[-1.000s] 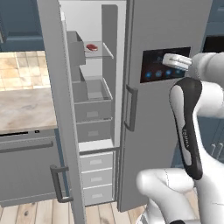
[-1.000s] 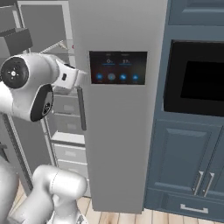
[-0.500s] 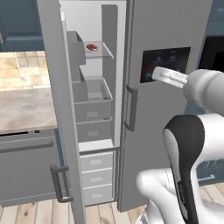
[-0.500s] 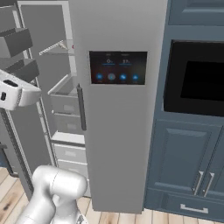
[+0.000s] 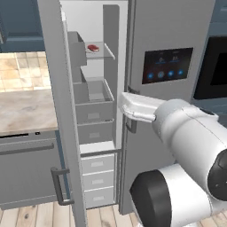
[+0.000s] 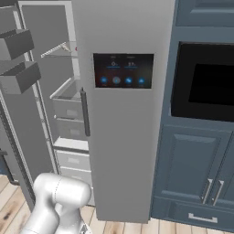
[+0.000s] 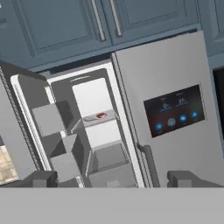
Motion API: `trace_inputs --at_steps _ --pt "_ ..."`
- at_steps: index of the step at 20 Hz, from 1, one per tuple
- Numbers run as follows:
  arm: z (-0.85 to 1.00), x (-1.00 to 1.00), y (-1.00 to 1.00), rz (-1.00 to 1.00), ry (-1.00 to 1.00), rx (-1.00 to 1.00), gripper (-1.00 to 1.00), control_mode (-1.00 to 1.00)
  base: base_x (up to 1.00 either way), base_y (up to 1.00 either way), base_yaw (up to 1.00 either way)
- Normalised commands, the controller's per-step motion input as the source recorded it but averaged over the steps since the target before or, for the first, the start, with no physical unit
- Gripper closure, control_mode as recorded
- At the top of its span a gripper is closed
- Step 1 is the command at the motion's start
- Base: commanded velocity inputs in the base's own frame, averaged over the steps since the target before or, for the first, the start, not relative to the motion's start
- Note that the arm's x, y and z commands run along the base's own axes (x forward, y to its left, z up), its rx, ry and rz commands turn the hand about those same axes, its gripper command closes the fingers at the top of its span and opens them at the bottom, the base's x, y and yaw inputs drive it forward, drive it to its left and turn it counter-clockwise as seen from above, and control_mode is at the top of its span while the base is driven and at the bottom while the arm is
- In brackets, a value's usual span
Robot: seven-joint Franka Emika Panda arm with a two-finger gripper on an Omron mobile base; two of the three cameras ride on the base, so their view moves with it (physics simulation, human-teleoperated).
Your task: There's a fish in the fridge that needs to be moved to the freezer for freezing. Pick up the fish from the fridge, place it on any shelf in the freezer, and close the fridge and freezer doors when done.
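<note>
The freezer (image 5: pixel 93 102) stands open, its plain door (image 5: pixel 62 111) swung out to the left. A small red item (image 5: pixel 93 48) lies on the freezer's glass shelf (image 5: pixel 104 54); I cannot tell whether it is the fish. It also shows as a red item (image 7: pixel 101 115) in the hand view. The fridge door (image 5: pixel 177 35) with the black lit panel (image 5: pixel 167 65) is shut, so the fridge's inside is hidden. My gripper (image 7: pixel 114 179) is open and holds nothing; it faces the unit from a distance. In the left base view the hand (image 5: pixel 137 107) hangs before the fridge door's handle.
A dark built-in oven (image 6: pixel 205 82) and blue cabinets (image 6: pixel 196 169) stand right of the unit. A stone counter (image 5: pixel 22 111) over a grey appliance front (image 5: pixel 26 173) lies to the left. The open freezer door (image 6: pixel 18 114) carries grey bins. Blue upper cabinets (image 7: pixel 87 22) sit above.
The arm has swung down and toward the camera. The hand moved left across the fridge door, from beside the black panel to the handle. The doors have not moved.
</note>
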Motion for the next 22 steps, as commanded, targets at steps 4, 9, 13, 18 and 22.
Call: trace_inputs --at_steps 4,9,13,18,22 --pt "-0.02 -0.13 0.98 0.00 -0.03 -0.07 -1.00 -1.00 0.00 0.00 0.00" --pt "-0.48 0.54 1.00 0.00 0.00 -0.17 -1.00 -1.00 0.00 0.00 0.00" --pt "-0.60 0.86 1.00 0.00 -0.01 -0.17 -1.00 -1.00 0.00 0.00 0.00" --pt "-0.62 0.96 0.91 -0.03 -0.01 -0.17 -1.00 -1.00 0.00 0.00 0.00" --pt "-0.48 0.68 0.62 -0.05 -0.09 -0.14 -1.00 -1.00 0.00 0.00 0.00"
